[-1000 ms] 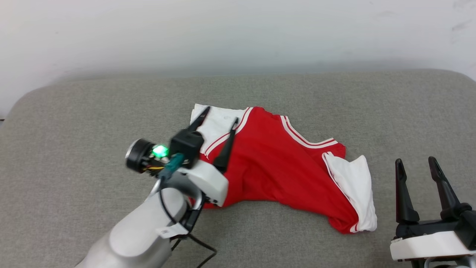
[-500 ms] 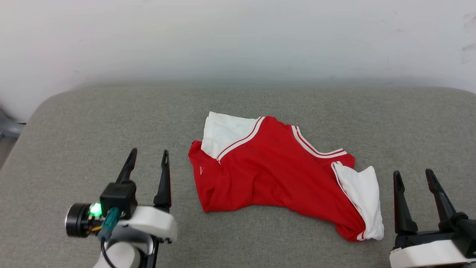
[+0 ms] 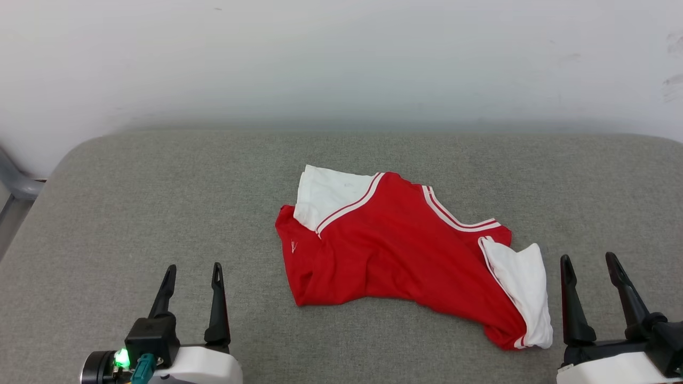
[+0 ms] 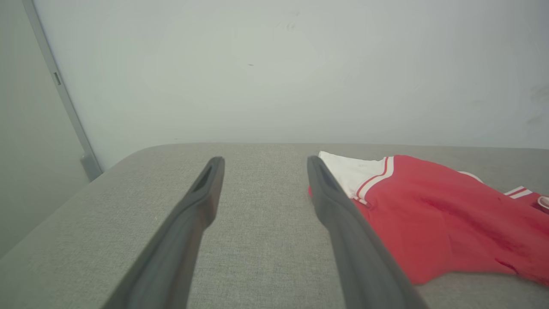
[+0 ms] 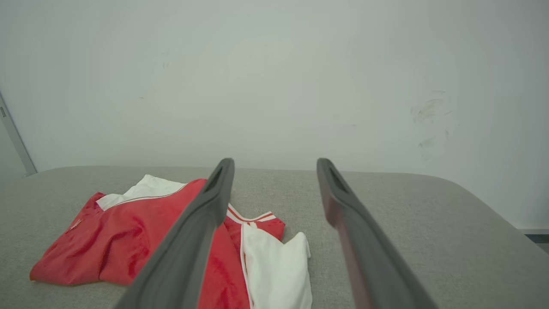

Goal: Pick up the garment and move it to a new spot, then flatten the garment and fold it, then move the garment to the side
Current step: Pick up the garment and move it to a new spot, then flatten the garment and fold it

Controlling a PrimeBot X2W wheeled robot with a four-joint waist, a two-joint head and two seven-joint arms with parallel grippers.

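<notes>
Wall (image 3: 341, 58), pale and scuffed toward 2 o'clock, backs a grey fabric surface (image 3: 160, 202) with rounded corners; a grey metal post (image 3: 16, 186) stands at 9 o'clock. The garment (image 3: 384, 250) lies crumpled mid-surface, white sleeves (image 3: 325, 194) at 11 and 4 o'clock. At 7 o'clock the left gripper (image 3: 193, 266) and at 5 o'clock the right gripper (image 3: 587, 257) both gape, grasping nothing
</notes>
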